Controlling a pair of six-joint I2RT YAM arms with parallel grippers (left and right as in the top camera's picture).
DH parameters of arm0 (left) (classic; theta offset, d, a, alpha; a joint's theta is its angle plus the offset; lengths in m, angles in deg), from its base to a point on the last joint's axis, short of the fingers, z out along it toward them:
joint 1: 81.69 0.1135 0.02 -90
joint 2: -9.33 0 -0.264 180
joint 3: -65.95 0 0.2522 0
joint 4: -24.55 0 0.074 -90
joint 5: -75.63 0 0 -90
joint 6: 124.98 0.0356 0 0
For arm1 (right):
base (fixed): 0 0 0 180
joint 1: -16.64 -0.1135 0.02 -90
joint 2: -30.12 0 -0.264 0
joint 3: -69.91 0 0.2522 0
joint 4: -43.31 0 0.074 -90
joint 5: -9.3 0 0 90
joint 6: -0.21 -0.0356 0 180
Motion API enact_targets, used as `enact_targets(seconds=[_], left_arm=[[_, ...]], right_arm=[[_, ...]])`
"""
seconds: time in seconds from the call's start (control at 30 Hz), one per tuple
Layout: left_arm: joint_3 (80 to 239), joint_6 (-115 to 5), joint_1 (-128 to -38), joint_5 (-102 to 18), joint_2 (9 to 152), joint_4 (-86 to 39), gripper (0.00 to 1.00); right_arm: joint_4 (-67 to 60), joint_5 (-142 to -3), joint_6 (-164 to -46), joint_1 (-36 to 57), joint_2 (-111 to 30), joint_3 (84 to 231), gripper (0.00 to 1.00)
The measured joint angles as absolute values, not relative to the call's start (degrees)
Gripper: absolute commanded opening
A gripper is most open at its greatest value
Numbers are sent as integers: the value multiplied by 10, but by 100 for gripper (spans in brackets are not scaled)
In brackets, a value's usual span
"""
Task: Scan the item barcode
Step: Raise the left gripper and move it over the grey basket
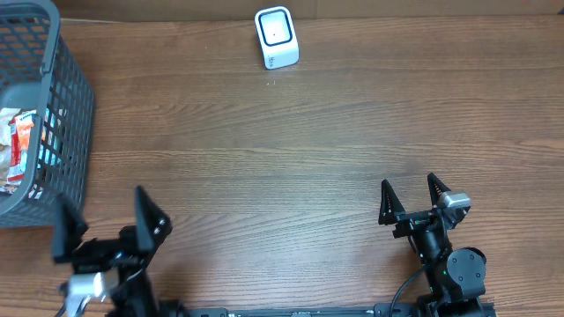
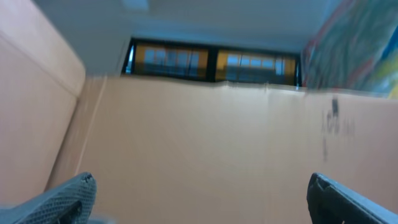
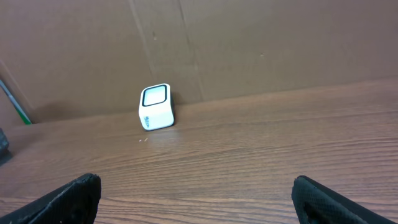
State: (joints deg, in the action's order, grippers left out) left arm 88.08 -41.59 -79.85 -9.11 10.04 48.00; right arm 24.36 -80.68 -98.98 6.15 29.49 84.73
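Note:
A white barcode scanner [image 1: 277, 37] stands at the table's far edge, its dark window facing toward me; the right wrist view shows the scanner [image 3: 156, 106] ahead and left of centre. A white and orange packaged item [image 1: 18, 145] lies inside the grey basket [image 1: 66, 97] at the left. My left gripper [image 1: 101, 204] is open near the front left, just right of the basket, holding nothing. In its wrist view the left gripper [image 2: 202, 190] points at a cardboard wall. My right gripper [image 1: 408, 183] is open at the front right, and the right gripper [image 3: 199, 186] has only bare table between its fingers.
The wooden table [image 1: 291, 150] stretches between the arms and the scanner. A brown cardboard wall [image 3: 249, 43] rises behind the table's far edge. The basket's tall mesh side [image 1: 77, 123] stands close to my left gripper.

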Motion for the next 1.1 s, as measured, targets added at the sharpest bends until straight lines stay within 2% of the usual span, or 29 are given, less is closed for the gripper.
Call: enact_targets(seconds=[0.4,0.73,1.1], left_arm=[[1105,-392,-798,-85,117,471,100],[1299,-374,-798,-85,287,461,100],[1554,-328,-798,-85,502,272,100]], right_arm=[[244,-807,-990,61,295,847,100],[244,-807,-989,61,295,847,100],[244,-807,-989,61,295,847,100]])
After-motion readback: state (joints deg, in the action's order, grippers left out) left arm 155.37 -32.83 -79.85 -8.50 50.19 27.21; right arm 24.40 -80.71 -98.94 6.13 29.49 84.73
